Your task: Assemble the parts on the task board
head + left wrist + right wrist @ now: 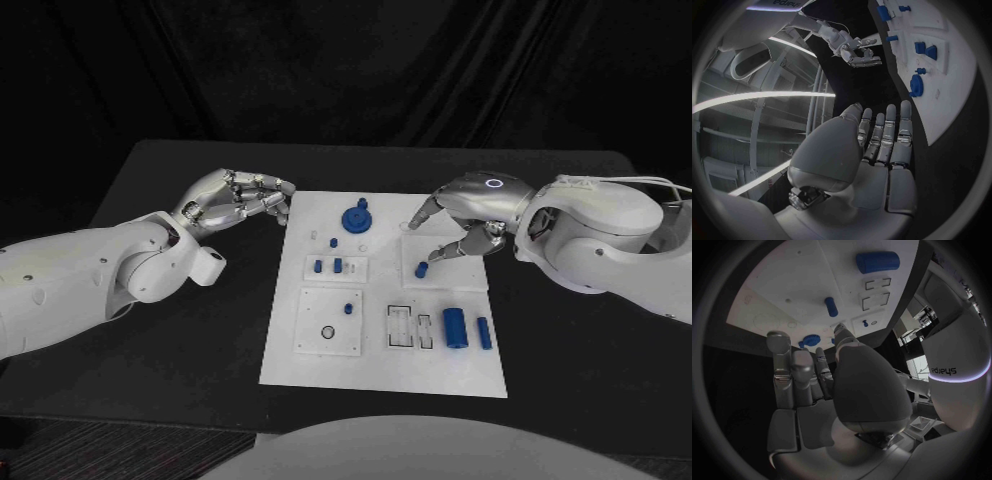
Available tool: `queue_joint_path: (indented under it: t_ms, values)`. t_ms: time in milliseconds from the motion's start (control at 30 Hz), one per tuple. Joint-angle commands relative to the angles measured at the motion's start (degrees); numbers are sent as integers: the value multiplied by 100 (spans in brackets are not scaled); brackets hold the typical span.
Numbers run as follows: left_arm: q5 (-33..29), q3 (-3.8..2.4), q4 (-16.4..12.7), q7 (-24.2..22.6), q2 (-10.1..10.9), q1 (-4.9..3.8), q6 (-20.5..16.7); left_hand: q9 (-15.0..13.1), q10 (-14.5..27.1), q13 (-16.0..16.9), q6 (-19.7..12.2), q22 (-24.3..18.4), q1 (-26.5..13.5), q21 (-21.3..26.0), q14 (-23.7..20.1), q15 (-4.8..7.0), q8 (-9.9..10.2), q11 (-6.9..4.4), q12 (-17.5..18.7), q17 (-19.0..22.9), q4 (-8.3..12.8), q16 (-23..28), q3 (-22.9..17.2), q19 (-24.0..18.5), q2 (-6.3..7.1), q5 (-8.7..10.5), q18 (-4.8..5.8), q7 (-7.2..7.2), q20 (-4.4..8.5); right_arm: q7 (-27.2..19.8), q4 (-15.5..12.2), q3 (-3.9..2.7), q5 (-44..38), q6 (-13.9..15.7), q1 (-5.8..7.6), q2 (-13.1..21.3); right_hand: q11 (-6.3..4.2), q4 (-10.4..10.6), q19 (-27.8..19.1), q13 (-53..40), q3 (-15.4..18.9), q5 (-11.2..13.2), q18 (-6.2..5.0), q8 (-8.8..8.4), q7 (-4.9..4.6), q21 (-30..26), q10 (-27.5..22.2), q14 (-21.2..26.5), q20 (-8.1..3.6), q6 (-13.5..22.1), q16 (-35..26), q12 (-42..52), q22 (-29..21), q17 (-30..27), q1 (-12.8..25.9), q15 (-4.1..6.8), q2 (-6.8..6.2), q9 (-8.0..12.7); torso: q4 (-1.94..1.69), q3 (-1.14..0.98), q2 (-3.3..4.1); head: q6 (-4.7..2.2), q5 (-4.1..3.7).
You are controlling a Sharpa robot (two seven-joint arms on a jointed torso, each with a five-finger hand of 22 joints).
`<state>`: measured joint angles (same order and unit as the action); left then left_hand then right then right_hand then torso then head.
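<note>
Resting on a black table (pixel 173 340), the task board (pixel 382 375) sits between two empty, loosely spread robot hands.

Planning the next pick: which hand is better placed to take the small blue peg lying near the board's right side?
Right. The right hand hovers over the task board with fingers beside the small blue peg; the left hand is off the board's left edge.

1. Task board (pixel 382 375): a white rectangular plate flat on the table, with recessed panels
2. Blue gear (pixel 356 219): stands near the board's far edge
3. Small blue pegs (pixel 327 266): upright, mid-left
4. Two blue cylinders (pixel 467 328): lying side by side at the right
</note>
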<state>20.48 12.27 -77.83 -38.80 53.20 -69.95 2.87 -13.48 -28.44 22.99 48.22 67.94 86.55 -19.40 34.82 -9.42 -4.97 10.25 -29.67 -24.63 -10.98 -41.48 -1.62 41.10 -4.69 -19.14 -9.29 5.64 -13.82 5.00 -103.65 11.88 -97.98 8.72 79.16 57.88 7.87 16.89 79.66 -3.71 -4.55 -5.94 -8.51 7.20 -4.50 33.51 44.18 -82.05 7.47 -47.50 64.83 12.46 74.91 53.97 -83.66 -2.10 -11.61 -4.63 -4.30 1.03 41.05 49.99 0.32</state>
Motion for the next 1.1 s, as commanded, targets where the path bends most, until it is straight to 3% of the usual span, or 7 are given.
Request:
queue_joint_path:
  t_ms: [33, 233, 367, 600, 767, 867, 1100]
  values:
    - [-50, -5, -5, -88, -9, 11, 30, 5, 40, -5, -36, 6, 1, 34, -39, -2, -8, 4, -39, 5, 27, 26, 7, -26, -36, -30, 54, -5, -14, 329, 38, 2, -84, -350, -78, 1, -2, 3, 54, 0, 19, 58, 10, -65, 3, -10, 119, -54, 4, -21, -37, -31, 332, -16, 60, 0, 12, 22, 7, 13, 2, 1, 19]
    - [-50, -5, -4, -80, -10, 19, 43, 4, 44, -8, -34, 7, 2, 37, -41, -3, -10, 5, -42, 8, 29, 25, 4, -28, -41, -33, 55, -4, -14, 304, 76, 2, -122, -412, -208, -11, -88, -20, 112, -1, -59, 145, 12, -133, -92, 7, 539, -100, -45, -89, -109, -9, 316, -72, 104, 63, 150, 52, 20, -18, 17, 1, 35]
    - [-50, -5, 1, -80, -10, 22, 44, 4, 44, -8, -34, 7, 2, 37, -41, -3, -10, 5, -42, 8, 29, 25, 4, -28, -41, -33, 55, -4, -14, 265, 81, 2, -124, -425, -247, -12, -115, -29, 125, 3, -67, 177, 17, -160, -134, 26, 670, -129, -65, -105, -77, -27, 317, -18, 118, 85, 169, 61, -10, -16, 7, 1, 0]
    - [-50, -5, 6, -85, -18, 26, 52, 4, 48, -10, -34, 9, 3, 40, -43, -4, -12, 7, -43, 10, 30, 25, 0, -30, -48, -36, 56, -4, -14, 134, 175, 2, -124, -399, -358, -99, -147, -71, 141, 5, -109, 182, 32, -192, -173, 95, 837, -154, -89, -136, -62, -70, 334, 11, 44, 111, 234, 67, -7, -22, 11, 1, -22]
    - [-50, -5, 1, -86, -22, 27, 65, 4, 48, -10, -34, 9, 3, 40, -43, -4, -12, 7, -43, 10, 30, 25, 0, -30, -48, -36, 56, -4, -14, -47, 309, 2, -124, -203, -469, -244, -213, -328, 181, -4, -216, -281, 61, -115, -214, 271, 1184, -195, -137, -447, 8, -111, 394, 122, -196, 164, 433, 27, -3, -11, 11, 1, -4]
    - [-50, -5, -3, -83, -19, 28, 71, 4, 54, -14, -35, 11, 9, 43, -46, -5, -14, 8, -46, 13, 35, 24, -7, -32, -55, -40, 56, -4, -15, -183, 370, 2, -124, -48, -539, -336, -235, -430, 191, -6, -258, -409, 66, -79, -198, 303, 1322, -200, -154, -582, 19, -124, 414, 141, -264, 181, 496, 5, 8, -5, 12, 1, 22]
    - [-50, -5, -4, -67, -14, 30, 85, 4, 54, -14, -35, 11, 9, 43, -46, -5, -14, 8, -46, 13, 35, 24, -7, -32, -55, -40, 56, -4, -15, -338, 445, 1, -124, 146, -598, -447, -292, -518, 202, -5, -326, -451, 73, -81, -208, 352, 1656, -204, -191, -740, 22, -167, 449, 161, -273, 225, 559, -9, 4, -4, 17, 1, 7]
